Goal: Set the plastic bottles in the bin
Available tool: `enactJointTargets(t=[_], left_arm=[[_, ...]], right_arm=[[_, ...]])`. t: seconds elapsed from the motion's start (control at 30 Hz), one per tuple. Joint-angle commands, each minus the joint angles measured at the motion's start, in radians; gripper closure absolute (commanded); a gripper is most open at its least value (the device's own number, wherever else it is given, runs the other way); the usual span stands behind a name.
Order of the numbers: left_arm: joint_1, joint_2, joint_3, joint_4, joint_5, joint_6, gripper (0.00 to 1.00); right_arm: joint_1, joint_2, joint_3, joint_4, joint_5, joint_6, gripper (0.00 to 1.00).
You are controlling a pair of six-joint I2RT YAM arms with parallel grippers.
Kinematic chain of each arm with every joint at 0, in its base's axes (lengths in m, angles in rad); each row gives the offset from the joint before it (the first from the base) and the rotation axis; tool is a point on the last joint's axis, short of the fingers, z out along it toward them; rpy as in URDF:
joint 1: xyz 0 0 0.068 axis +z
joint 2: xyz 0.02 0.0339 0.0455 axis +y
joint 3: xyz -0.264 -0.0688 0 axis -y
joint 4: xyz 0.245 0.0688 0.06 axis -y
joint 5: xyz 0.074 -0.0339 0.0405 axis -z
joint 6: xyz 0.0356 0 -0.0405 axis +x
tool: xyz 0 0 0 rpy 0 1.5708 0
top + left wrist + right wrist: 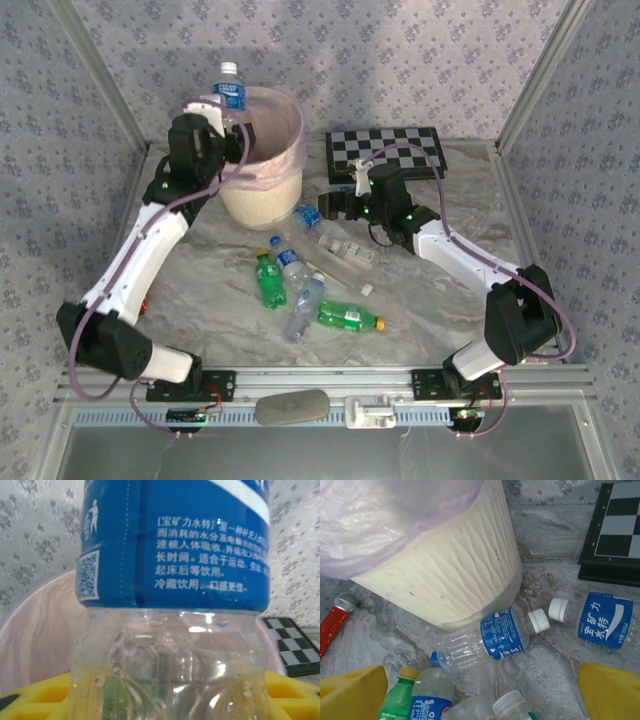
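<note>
At the left, the left pincer (216, 115) is holding a blue-labelled bottle (230, 92) upright by its clear lower part, cap pointing up. In the left wrist view its yellow fingers (292, 695) are sitting at both sides of the bottle's base. The arm is keeping the bottle high, at the left rim of the bin (262, 195). I judge this height is for clearing the pink bag (290, 125) folded over the rim, so that the bottle can drop inside. From above I am not sure the bottle is fully over the opening.

In the middle, the other bottles (303, 310) are lying in a loose heap on the table (200, 300) in front of the bin, among them a green bottle (268, 282); most of the task is waiting.

To the right, the right pincer (338, 205) is hanging well above the table near the heap, beside the bin. Its yellow fingers (350, 692) are standing wide apart and holding nothing, probably preparing to take a clear bottle (495, 637) lying against the bin's wall. Behind it the chessboard (390, 150) is lying flat.
</note>
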Motion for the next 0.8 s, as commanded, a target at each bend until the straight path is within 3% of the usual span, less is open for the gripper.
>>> enactJointTargets(t=[0.0,0.23,0.47,0.77], left_arm=[[0.038,0.075,0.118,-0.138,0.07,0.007,0.51],[0.07,0.209,0.243,-0.28,0.113,0.002,0.5],[0.071,0.26,0.27,-0.309,0.123,-0.01,0.46],[0.071,0.259,0.285,-0.313,0.122,-0.029,0.19]], right_arm=[[0.002,-0.041,-0.021,-0.005,0.029,-0.002,0.01],[-0.002,-0.049,-0.035,-0.008,0.045,-0.006,0.01],[-0.004,-0.055,-0.039,-0.015,0.052,-0.013,0.01],[-0.011,-0.083,-0.061,-0.022,0.069,-0.016,0.01]])
